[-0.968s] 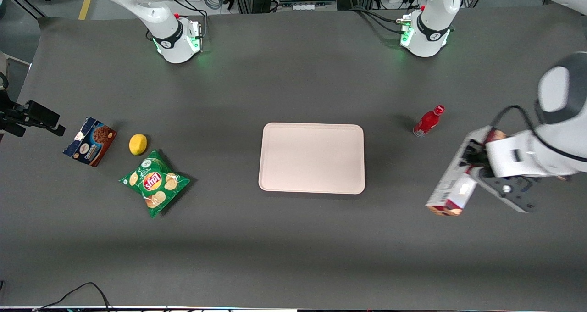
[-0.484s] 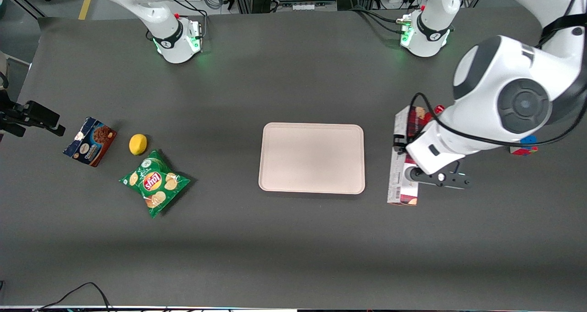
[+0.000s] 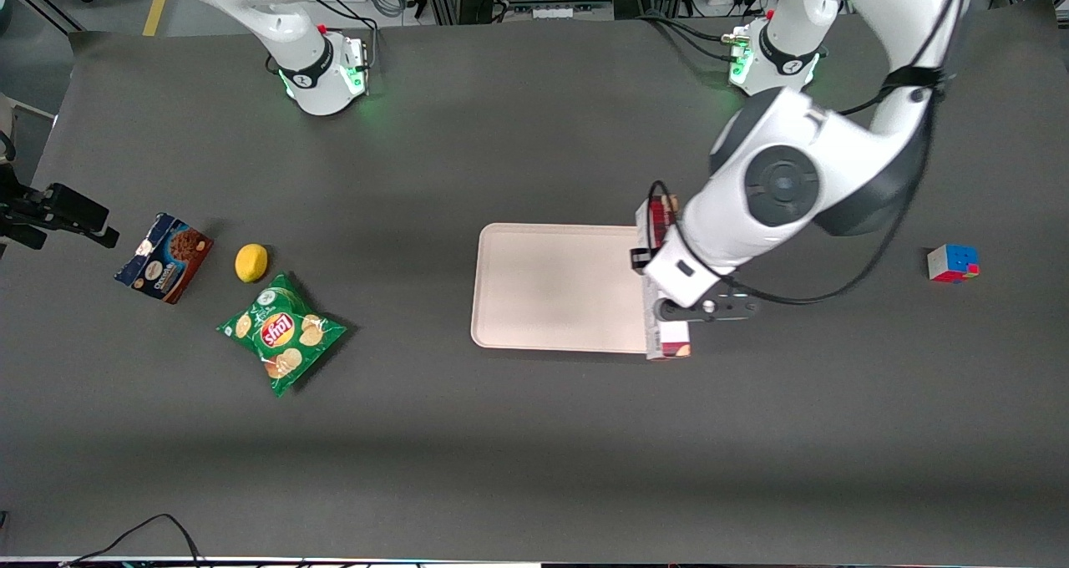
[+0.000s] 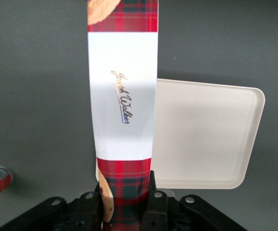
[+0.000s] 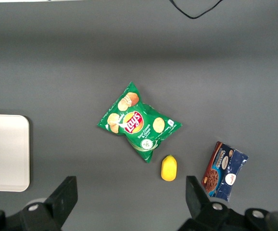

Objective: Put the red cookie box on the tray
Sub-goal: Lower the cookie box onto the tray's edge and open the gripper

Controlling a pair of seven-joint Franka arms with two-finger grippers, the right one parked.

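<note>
Two black fingers point(image 4: 157, 204) of the left arm's gripper point(image 4: 125, 207) are clenched near the middle of the long, slim red tartan cookie box point(image 4: 123, 103), pressing on its two long sides. The carton juts out on both sides of the jaws, its white label panel with gold script facing the wrist camera and a cookie picture at each end.

In the front view the gripper point(image 3: 668, 305) holds the box point(image 3: 660, 217) above the working arm's end of the large flat pale pink-beige tray point(image 3: 551, 288), lengthwise along the tray's short edge. The box's nearer end pokes out past the tray's rim, and its middle is hidden under the white wrist. The box does not touch the tray.

The tray lies on the dark grey table point(image 3: 534, 434). A colourful puzzle cube point(image 3: 953, 263) sits well apart toward the working arm's end. Toward the parked arm's end lie a green crisp bag point(image 3: 282, 332), a yellow lemon point(image 3: 250, 262) and a dark blue-and-brown chocolate cookie box point(image 3: 164, 256).
</note>
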